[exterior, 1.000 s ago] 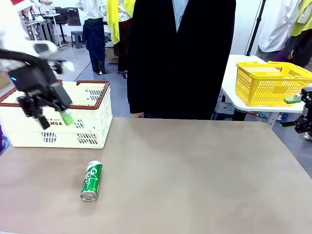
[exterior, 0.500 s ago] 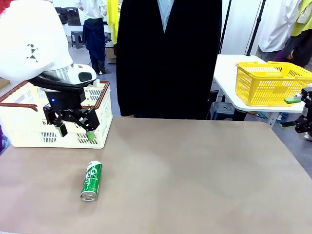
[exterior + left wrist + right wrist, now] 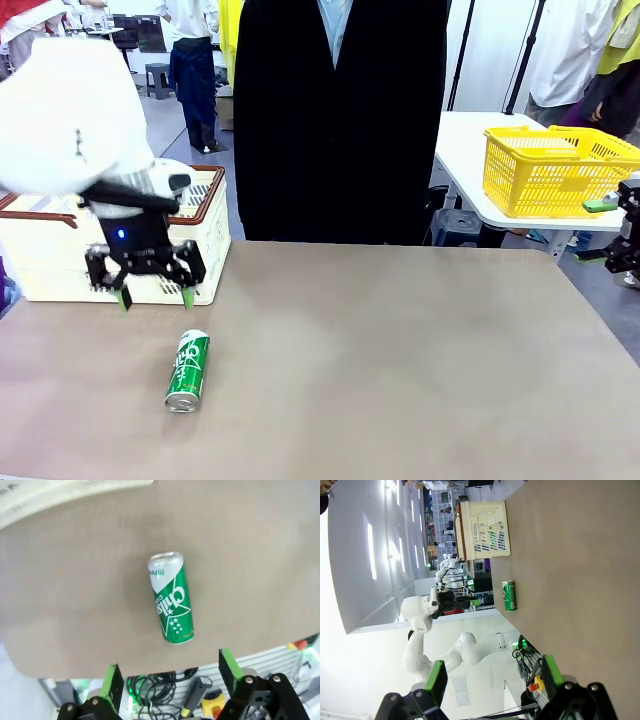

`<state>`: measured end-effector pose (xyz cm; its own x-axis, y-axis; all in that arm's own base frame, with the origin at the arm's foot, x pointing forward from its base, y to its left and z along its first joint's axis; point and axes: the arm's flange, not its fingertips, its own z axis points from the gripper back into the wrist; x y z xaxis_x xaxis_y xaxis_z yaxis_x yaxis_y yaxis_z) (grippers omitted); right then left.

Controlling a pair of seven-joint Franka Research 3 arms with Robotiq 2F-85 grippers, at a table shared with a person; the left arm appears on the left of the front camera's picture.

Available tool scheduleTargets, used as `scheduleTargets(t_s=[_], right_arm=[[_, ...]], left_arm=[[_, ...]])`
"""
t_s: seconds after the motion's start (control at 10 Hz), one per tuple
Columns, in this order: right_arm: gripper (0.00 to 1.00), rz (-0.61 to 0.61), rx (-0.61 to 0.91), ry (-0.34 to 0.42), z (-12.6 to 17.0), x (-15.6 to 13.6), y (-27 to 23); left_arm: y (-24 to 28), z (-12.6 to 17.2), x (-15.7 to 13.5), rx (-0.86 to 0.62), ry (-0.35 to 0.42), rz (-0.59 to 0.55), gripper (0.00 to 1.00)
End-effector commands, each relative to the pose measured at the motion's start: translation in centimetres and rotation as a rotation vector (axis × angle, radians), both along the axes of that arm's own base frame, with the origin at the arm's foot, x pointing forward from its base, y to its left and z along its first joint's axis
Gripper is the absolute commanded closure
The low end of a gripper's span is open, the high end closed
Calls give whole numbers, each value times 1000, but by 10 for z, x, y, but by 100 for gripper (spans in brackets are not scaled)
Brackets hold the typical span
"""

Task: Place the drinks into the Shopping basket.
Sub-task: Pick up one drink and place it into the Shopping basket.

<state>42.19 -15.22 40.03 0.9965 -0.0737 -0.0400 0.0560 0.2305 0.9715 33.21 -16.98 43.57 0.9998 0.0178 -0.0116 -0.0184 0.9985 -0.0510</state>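
Left: cream basket (image 3: pixel 205 225), its front partly hidden behind the left arm. Left tool (image 3: pixel 153 296), released and empty, hangs above the counter (image 3: pixel 400 350); green can (image 3: pixel 188 370) lies on its side below it. Right: right tool (image 3: pixel 492 677), released, cut off at the frame edge.

The green can (image 3: pixel 170 599), lying at the centre of the left wrist frame, bears the white word "Chilsung" beside a white star; its smaller print is too small to read.
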Motion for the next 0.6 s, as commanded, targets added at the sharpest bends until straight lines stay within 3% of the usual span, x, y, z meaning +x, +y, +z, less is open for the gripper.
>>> scheduleTargets(t_s=[0.0, 0.3, 0.5], right_arm=[[0, 17, 0, -10, 2, -2, -1], [0, 17, 0, -10, 2, -2, -1], [0, 17, 0, -10, 2, -2, -1]], left_arm=[[-10, -25, -30, 28, -42, 32, 0], [-17, -53, -51, 60, -48, -22, 0], [-23, -72, -41, 76, -18, -49, 0]])
